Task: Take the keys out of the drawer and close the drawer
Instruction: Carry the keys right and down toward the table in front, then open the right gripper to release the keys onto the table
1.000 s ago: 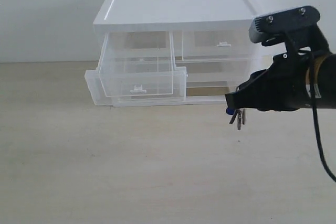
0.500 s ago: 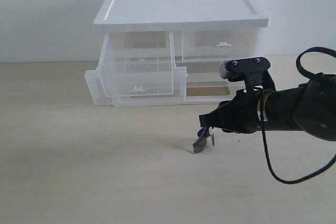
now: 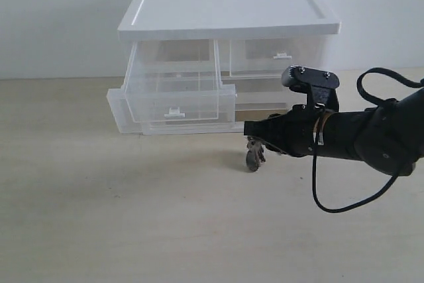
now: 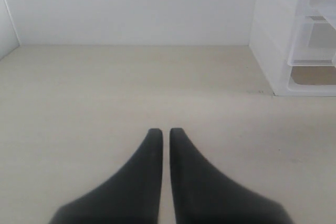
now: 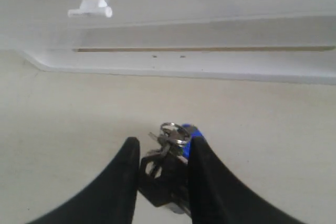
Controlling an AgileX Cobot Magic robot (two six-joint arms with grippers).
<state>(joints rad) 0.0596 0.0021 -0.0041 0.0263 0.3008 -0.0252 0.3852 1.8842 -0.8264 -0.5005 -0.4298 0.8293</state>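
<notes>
One change: your right fingers [image 5: 121,182], pinching the keys [image 3: 254,157], have lowered them onto the counter [image 3: 165,217].
Left fingers [image 4: 152,150]: pressed together.
Drawer [image 3: 173,97]: open; you close it next.

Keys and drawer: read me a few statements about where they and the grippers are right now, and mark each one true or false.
1. The keys lie in the drawer. False: they are outside it, down at the table, between the fingers of the right gripper.
2. The drawer is pulled out. True.
3. The left gripper holds the keys. False: it is shut and holds nothing.
4. A blue fob shows on the keys. True.
</notes>
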